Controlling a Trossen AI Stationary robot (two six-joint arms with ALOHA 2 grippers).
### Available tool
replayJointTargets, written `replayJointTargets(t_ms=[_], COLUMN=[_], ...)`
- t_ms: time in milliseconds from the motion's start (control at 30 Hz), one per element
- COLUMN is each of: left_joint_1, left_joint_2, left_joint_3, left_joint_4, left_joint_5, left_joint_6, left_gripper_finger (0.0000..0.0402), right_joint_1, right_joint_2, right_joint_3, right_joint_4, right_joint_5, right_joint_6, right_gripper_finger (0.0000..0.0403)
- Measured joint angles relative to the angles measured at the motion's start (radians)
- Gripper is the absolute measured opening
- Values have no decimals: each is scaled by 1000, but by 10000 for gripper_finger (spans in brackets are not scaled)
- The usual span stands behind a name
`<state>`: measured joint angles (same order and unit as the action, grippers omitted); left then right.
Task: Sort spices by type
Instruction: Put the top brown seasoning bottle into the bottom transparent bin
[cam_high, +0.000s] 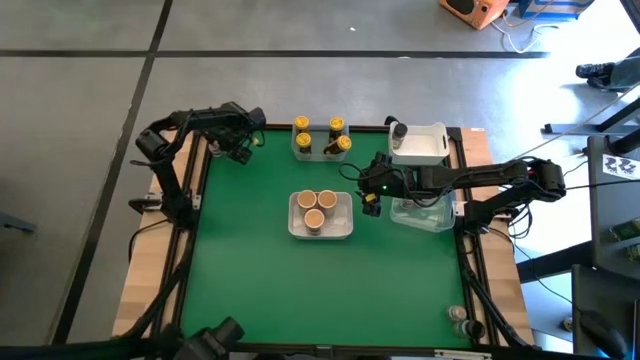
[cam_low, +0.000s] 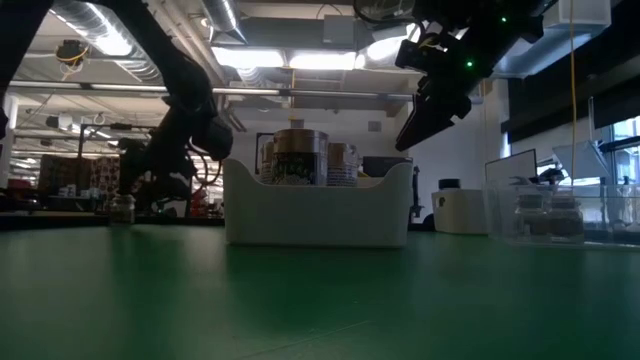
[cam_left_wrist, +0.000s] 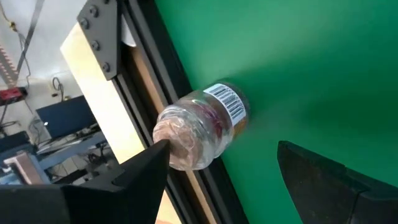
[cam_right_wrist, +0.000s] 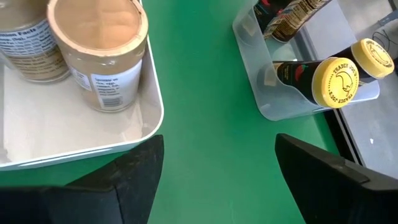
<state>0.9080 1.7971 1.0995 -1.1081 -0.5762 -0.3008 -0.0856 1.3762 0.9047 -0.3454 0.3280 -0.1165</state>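
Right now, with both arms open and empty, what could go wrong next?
1. The clear jar sits upright against the table's black edge rail; a nudge from the left gripper might tip it.
2. The right gripper hangs to the right of the white tub of tan-capped jars and the clear tub of yellow-capped jars; its fingers could clip either rim.

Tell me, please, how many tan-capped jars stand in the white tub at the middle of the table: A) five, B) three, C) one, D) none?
B: the high view shows three tan-capped jars standing together in the white tub at mid-table, while the yellow-capped jars sit in a separate clear tub farther back.
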Motion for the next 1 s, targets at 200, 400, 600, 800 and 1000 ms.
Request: replayJointTargets(t_ms=[200, 400, 600, 800, 1000], left_joint_1=[-28, -100, -207, -321, -420], left_joint_2=[-3, -12, -12, -11, -11], left_joint_3=[0, 1, 1, 0, 0], left_joint_4=[-6, -18, -70, -113, -132], left_joint_5=[31, 56, 96, 130, 143], left_joint_6=[23, 40, 13, -29, -64], left_gripper_finger=[275, 260, 255, 255, 255], right_joint_1=[0, 0, 0, 0, 0], right_joint_2=[0, 0, 0, 0, 0], right_joint_3=[0, 0, 0, 0, 0], right_joint_4=[0, 0, -1, -1, -1], right_joint_5=[0, 0, 0, 0, 0], right_joint_6=[0, 0, 0, 0, 0], right_gripper_finger=[307, 307, 307, 307, 307])
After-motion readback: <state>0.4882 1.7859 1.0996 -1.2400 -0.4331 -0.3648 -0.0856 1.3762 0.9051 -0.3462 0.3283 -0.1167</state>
